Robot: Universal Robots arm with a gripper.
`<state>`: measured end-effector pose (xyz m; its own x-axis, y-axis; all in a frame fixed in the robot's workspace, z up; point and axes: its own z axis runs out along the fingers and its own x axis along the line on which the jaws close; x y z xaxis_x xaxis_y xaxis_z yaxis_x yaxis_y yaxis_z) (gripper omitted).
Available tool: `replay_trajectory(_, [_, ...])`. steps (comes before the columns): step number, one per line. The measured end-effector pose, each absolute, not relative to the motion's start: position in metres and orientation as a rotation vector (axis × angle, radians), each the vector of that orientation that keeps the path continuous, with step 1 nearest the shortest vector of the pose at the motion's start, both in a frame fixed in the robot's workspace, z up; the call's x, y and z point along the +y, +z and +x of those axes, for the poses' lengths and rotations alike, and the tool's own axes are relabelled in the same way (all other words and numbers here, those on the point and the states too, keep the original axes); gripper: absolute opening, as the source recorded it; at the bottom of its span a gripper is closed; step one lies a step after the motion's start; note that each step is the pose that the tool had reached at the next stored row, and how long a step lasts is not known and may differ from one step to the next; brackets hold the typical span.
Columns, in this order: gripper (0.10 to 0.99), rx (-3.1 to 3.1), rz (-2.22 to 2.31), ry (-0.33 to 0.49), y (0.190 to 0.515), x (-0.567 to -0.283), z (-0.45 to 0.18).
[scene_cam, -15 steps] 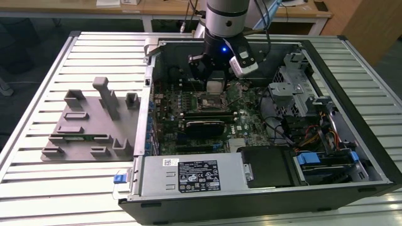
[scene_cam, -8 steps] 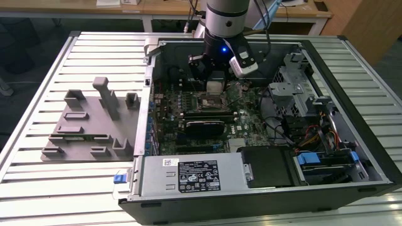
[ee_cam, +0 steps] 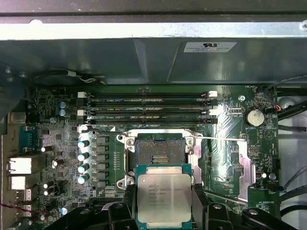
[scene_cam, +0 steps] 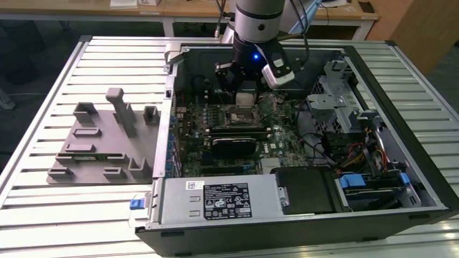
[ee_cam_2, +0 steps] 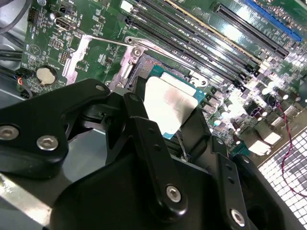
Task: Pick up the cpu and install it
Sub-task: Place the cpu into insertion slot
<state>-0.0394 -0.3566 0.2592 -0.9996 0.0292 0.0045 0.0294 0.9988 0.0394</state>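
Currently the gripper (ee_cam: 164, 203) is closed on the cpu (ee_cam: 164, 196), its black fingers (ee_cam: 128, 201) pressing two opposite edges of the chip, metal top facing the camera in the first wrist view.

- Location: inside the open computer case (scene_cam: 401, 161), over the motherboard (scene_cam: 283, 121). The exterior view suggests the chip hangs clear of the board (a judgement; the gap cannot be confirmed).
- Critical relation: the empty socket (ee_cam: 158, 154) lies just beyond the chip's edge, on the side toward the memory slots (ee_cam: 148, 108). The chip overlaps only the socket's near border and is not yet centred over it.
- Alignment: chip edges run parallel to the socket frame, and the chip sits flat between the fingers.
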Motion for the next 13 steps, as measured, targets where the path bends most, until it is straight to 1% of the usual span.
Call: replay_trajectory(13, [0.541, -3.115, -0.409, -0.062, 0.2576, -0.3566, -0.0394])
